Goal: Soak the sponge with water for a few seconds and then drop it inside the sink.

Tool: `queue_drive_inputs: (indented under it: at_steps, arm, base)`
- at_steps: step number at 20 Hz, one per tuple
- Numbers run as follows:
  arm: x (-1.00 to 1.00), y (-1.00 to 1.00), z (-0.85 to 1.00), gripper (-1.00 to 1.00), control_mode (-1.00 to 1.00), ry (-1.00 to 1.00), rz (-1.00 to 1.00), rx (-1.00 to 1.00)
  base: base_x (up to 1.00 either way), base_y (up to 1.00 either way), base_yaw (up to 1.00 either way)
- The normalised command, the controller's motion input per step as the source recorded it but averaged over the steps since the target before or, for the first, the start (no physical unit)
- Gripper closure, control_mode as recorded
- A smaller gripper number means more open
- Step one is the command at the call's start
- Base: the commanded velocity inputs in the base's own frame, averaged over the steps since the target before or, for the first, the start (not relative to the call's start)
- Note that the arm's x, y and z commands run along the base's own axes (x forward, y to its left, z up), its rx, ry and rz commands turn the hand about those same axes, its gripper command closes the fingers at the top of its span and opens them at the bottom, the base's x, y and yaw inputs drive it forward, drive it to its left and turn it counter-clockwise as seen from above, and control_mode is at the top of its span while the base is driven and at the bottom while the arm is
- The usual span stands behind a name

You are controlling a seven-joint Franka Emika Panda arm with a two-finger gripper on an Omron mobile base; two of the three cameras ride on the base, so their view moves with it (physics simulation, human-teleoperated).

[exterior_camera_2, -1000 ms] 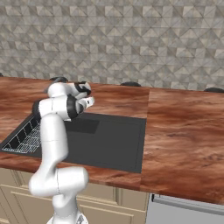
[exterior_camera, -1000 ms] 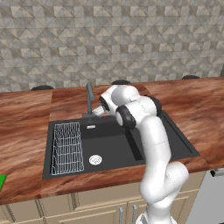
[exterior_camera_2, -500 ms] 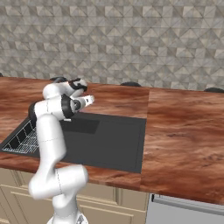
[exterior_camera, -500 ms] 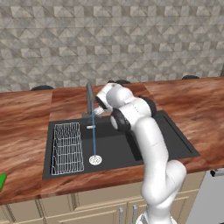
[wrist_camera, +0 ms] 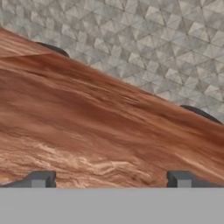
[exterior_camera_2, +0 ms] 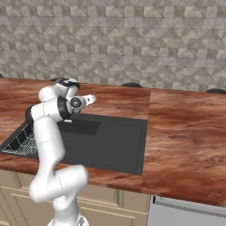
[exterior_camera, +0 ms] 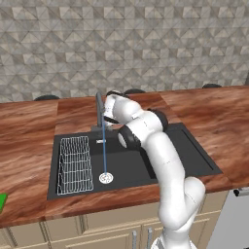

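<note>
Near field. The sponge (exterior_camera: 2, 201) shows as a green sliver on the wooden counter (exterior_camera: 29, 121) at the 8 o'clock edge of the left base view, well apart from the sink (exterior_camera: 194, 155) and from the arm; it appears untouched.

Middle field. The black sink holds a white wire rack (exterior_camera: 75, 165) at its 9 o'clock side. The water (exterior_camera: 103, 151) falls as a thin pale stream from the faucet (exterior_camera: 100, 109) onto the round drain (exterior_camera: 105, 178). Judged from this layout, the tap is on and that step is done; fetching the sponge, soaking it under the stream and dropping it into the basin all remain.

Arm pose. The arm rises from 5 o'clock in the left base view, bends over the basin and ends beside the faucet at the sink's rear rim. In the right base view the gripper (exterior_camera_2: 88, 99) points toward the back wall over the back edge of the basin.

Far field. In the hand view the two fingertips (wrist_camera: 41, 178) stand wide apart at the bottom with nothing between them, so the pincer is released and empty; beyond them lie the counter and the grey tiled wall (wrist_camera: 144, 39).
</note>
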Motion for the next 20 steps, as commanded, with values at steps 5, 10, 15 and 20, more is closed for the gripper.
queue_drive_inputs:
  at_steps: [5, 10, 15, 20]
  arm:
    - [0.0, -0.3, 0.05, -1.0, -1.0, -0.09, 0.0, 0.0]
    - [0.0, -0.25, 0.22, -1.0, -1.0, -0.09, 0.0, 0.0]
    - [-0.11, -0.14, 0.3, -1.0, -1.0, -0.04, 0.0, 0.0]
    - [-0.36, 0.0, 0.35, -1.0, -1.0, 0.05, 0.0, 0.0]
  base:
    - [0.0, 0.0, 0.0]
    - [0.0, 0.0, 0.0]
    - [0.0, 0.0, 0.0]
    - [0.0, 0.0, 0.0]
